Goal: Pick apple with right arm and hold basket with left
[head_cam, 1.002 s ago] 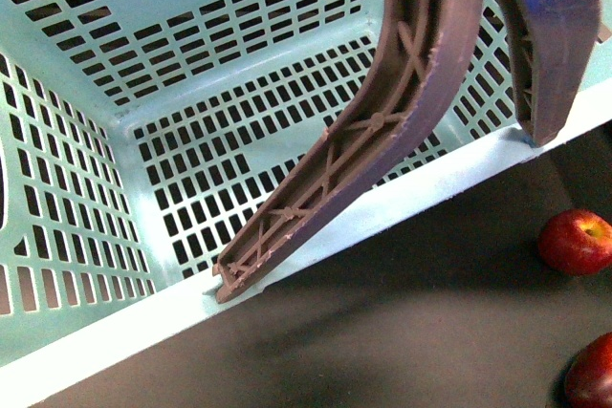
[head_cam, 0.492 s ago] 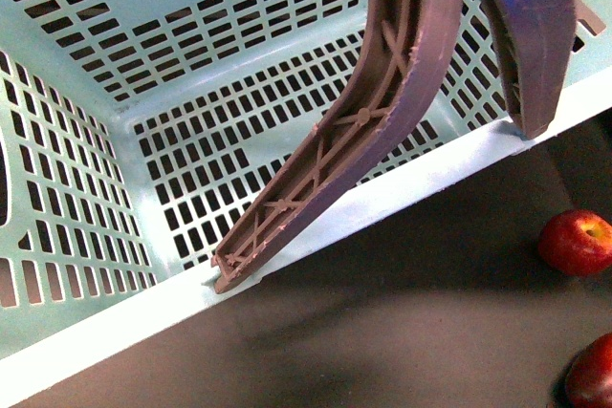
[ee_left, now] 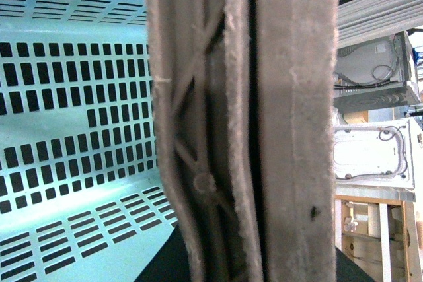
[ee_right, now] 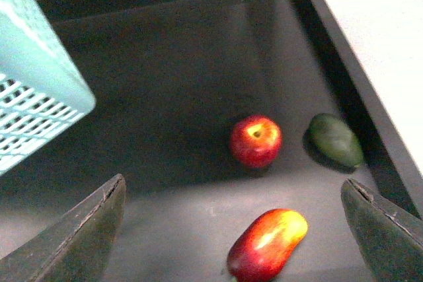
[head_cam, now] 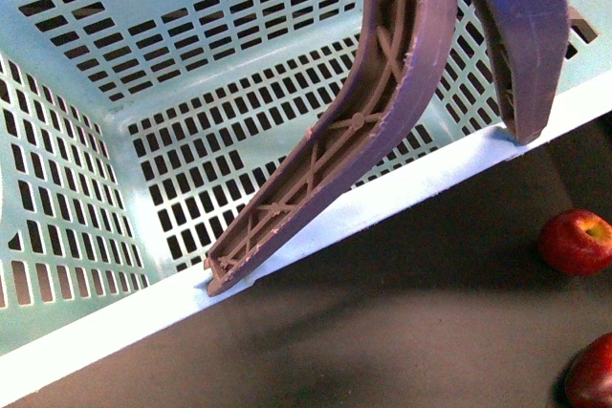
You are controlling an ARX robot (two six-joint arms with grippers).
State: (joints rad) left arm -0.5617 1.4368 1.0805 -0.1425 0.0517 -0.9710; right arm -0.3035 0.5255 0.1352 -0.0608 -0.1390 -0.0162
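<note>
At the near rim of the large pale mint-green rectangular plastic basket with slotted walls, we see the left gripper. One of its two long curved brown-purple ribbed fingers stands inside the basket wall and the other outside. In the left wrist view only a thin slit separates them, so they pinch this wall. Outside the basket, well apart from it, the round red apple with a yellow blush lies on the dark surface. The right gripper hangs above this surface, spread wide and holding nothing. Beyond the apple from the basket lies a dark green oval fruit; a longer red-yellow fruit is near.
</note>
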